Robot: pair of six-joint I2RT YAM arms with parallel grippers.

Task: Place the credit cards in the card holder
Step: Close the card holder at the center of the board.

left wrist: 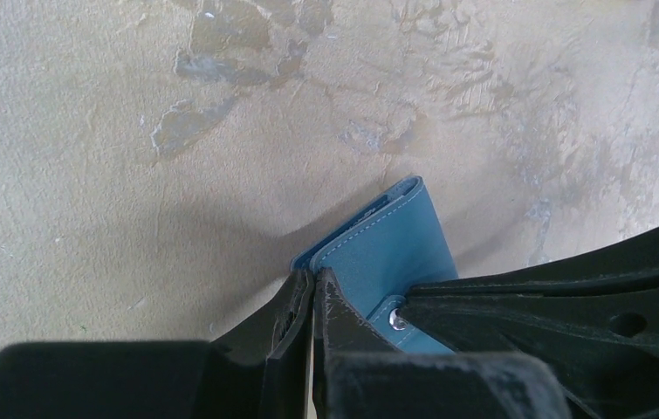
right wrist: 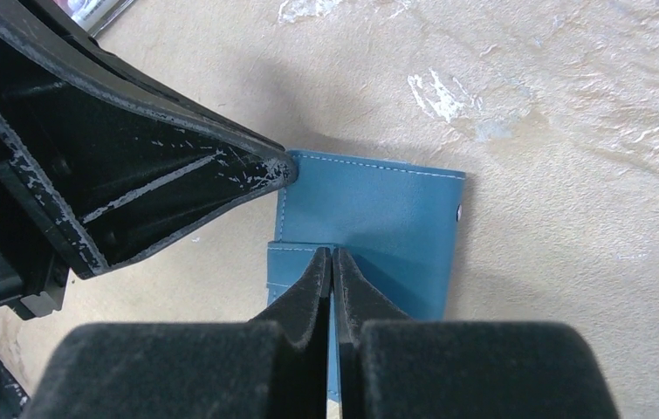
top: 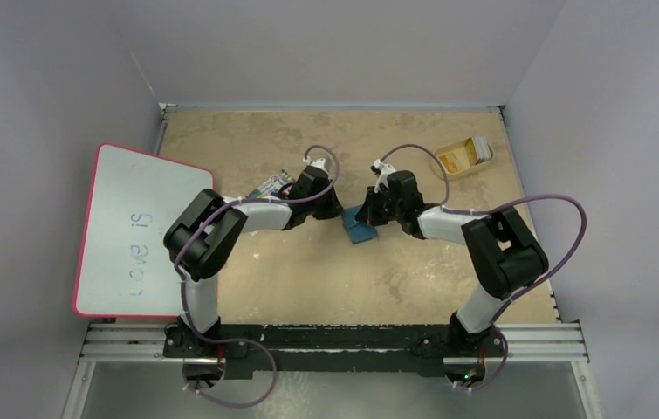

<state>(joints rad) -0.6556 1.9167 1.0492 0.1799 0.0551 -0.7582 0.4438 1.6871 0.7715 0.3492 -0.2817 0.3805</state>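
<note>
The teal-blue card holder [top: 360,231] lies in the middle of the table between both grippers. My left gripper [left wrist: 313,278] is shut, its tips pinched on a corner edge of the card holder [left wrist: 395,253]. My right gripper [right wrist: 332,255] is shut on a flap of the card holder [right wrist: 378,209], and blue shows between its fingers. In the top view the left gripper [top: 336,212] and the right gripper [top: 367,214] face each other over it. The credit cards, an orange-yellow one [top: 453,160] and whitish ones [top: 481,148], lie in a tan tray at the back right.
The shallow tan tray [top: 465,171] stands at the back right. A flat pack with multicoloured stripes [top: 273,185] lies behind the left arm. A white board with a pink rim [top: 138,231] overhangs the table's left edge.
</note>
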